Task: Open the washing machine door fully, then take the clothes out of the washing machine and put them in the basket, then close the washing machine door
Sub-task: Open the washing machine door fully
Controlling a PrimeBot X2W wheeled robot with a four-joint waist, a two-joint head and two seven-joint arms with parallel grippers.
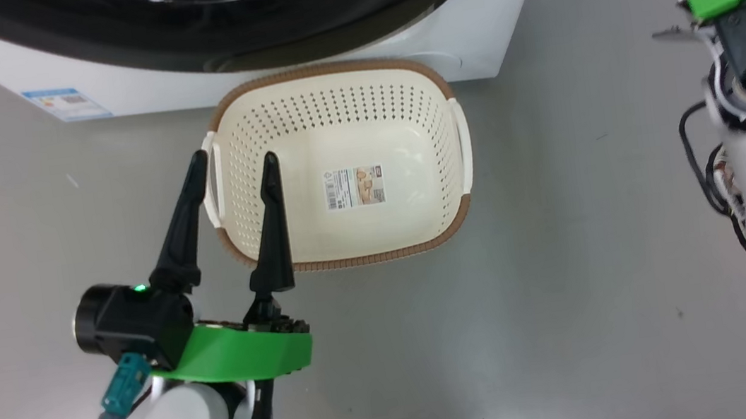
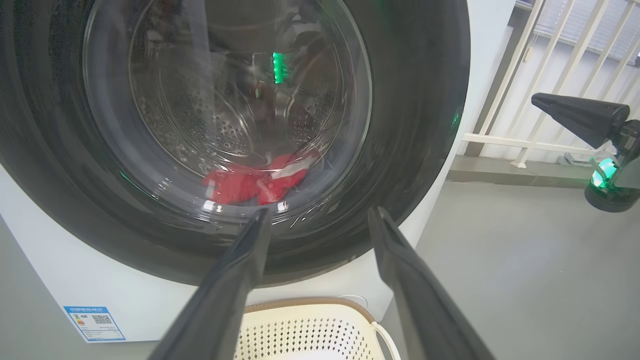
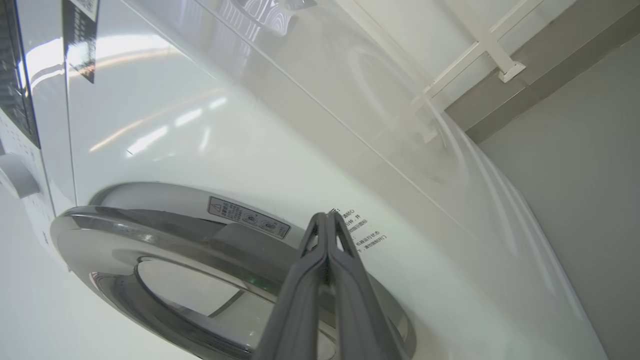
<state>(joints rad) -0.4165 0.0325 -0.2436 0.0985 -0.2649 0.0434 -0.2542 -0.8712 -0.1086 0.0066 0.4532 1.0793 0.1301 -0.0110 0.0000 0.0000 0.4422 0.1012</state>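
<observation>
Because the door is shut, you are at the very first step, and everything else looks staged around that. The washer (image 1: 511, 0) fills 12 o'clock of the head view. Its door (image 2: 410, 150) lies flush against the front, black rim unbroken and glass bulging toward you.

The basket (image 1: 328, 76) stands on the floor just in front of the washer, right under the door. I'd judge it is placed there so the carry out of the drum is short. It holds nothing but the sticker on its bottom.

The clothes (image 2: 255, 180) lie behind the glass at the bottom of the drum, a red heap with white in it.

Your left pincer (image 1: 234, 157) is spread wide and holds nothing. In the head view it hangs over the basket's 9 o'clock edge, one finger outside the handle and one inside the rim. Through its own camera, the clothes sit at about 10 o'clock from its tips, with the glass between them, so it cannot reach them yet. It looks parked, ready for the garments once the way is clear.

Your right pincer (image 3: 327, 216) is pressed together and empty. Its tips lie over the white front just past the door's rim, which runs off toward 8 o'clock. Whether they touch, you cannot tell. Fingers closed that way probably suit hooking the door's edge.
</observation>
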